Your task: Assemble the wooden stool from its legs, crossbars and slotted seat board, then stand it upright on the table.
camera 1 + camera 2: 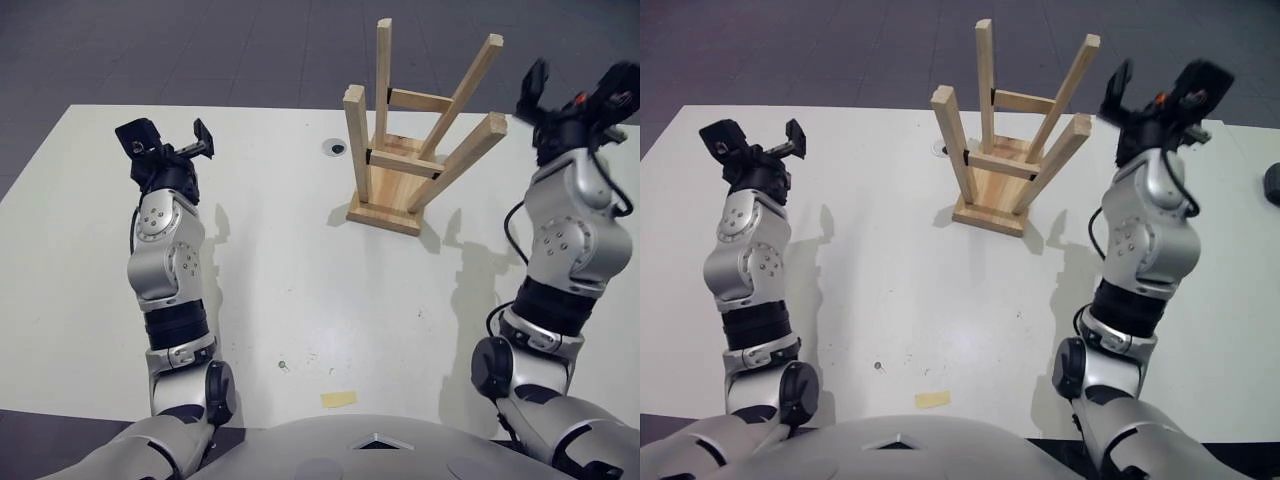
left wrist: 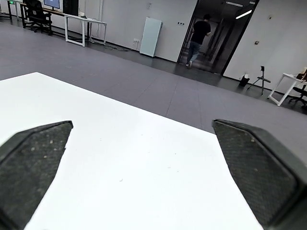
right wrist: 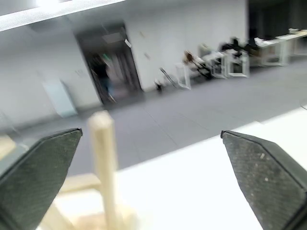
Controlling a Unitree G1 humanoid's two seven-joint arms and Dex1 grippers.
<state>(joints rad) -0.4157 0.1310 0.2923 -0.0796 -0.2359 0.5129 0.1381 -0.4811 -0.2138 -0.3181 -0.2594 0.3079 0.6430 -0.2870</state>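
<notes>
The wooden stool (image 1: 415, 150) rests upside down on its seat board (image 1: 385, 213) at the back middle of the white table (image 1: 290, 290), legs pointing up and joined by crossbars (image 1: 403, 164). My left gripper (image 1: 170, 142) is raised over the back left of the table, open, holding nothing. My right gripper (image 1: 578, 92) is raised to the right of the stool, just off its legs, open and empty. One stool leg (image 3: 104, 167) rises between my right fingertips (image 3: 38, 177) in the right wrist view, farther off.
A small round hole fitting (image 1: 336, 148) sits in the table left of the stool. A yellow paper scrap (image 1: 338, 399) lies near the front edge. Dark floor lies beyond the table's far edge (image 2: 144, 112).
</notes>
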